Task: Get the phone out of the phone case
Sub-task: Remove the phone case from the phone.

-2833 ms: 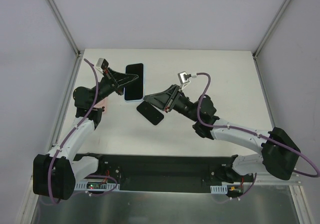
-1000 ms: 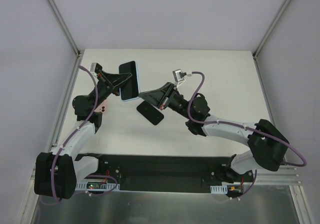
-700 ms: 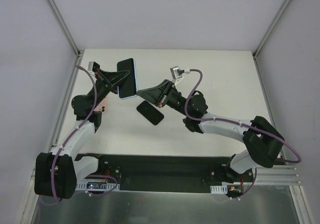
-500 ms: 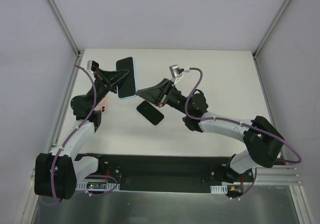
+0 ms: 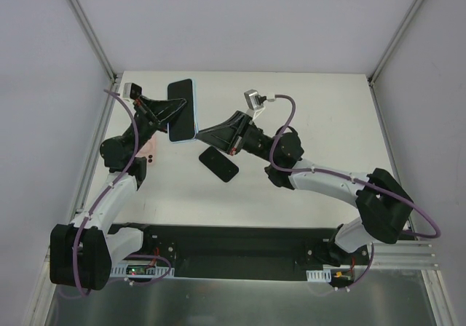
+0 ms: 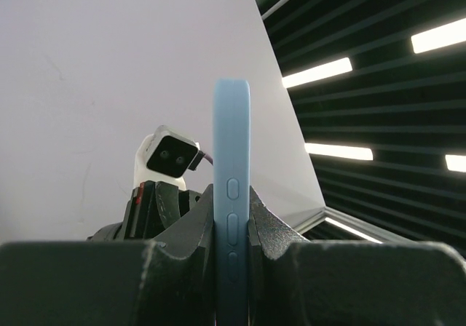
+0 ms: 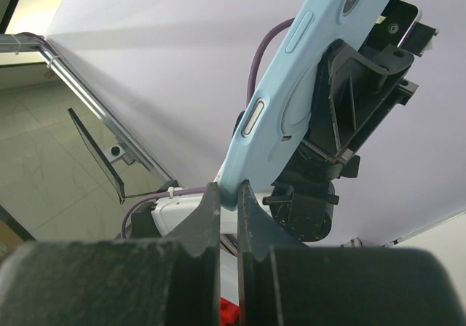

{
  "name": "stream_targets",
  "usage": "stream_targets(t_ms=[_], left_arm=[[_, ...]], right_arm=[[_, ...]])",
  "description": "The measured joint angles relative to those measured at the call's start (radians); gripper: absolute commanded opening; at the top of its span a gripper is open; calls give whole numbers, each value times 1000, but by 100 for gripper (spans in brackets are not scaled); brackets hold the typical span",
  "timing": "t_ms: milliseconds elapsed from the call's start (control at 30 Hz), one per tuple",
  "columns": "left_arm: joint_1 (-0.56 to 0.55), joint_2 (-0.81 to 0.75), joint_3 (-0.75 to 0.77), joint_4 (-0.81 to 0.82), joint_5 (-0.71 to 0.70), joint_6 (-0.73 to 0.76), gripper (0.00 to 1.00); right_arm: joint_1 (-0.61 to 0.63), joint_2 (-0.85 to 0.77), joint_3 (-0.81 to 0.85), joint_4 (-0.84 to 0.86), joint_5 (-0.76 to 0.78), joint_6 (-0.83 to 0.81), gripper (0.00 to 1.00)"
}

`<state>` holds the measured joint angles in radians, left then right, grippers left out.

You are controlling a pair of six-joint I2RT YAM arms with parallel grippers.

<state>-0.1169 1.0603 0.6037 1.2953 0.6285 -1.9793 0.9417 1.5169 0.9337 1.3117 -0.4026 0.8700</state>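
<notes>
The phone, dark screen up, sits in a light blue phone case and hangs tilted above the table's back left. My left gripper is shut on its long side; in the left wrist view the case's button edge stands upright between the fingers of my left gripper. My right gripper is shut on the case's lower corner. In the right wrist view the case's back rises from my right gripper, with the left gripper behind it.
A black phone-sized slab lies flat on the white table just below the right gripper. A pink phone case lies beside the left arm. Grey walls close the left, back and right sides.
Both arms have carried the cased phone a little up and to the left, and it has tilted further. The black slab has not moved. The right gripper has shut on the case; the left grip is unchanged.
</notes>
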Motion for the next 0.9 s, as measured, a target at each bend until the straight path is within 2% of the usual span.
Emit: stream_targets(t_ms=[900], left_arm=[[-2,24,28,9,27,-9,0]], right_arm=[[-37,35,52,-6,-144,-20,1]])
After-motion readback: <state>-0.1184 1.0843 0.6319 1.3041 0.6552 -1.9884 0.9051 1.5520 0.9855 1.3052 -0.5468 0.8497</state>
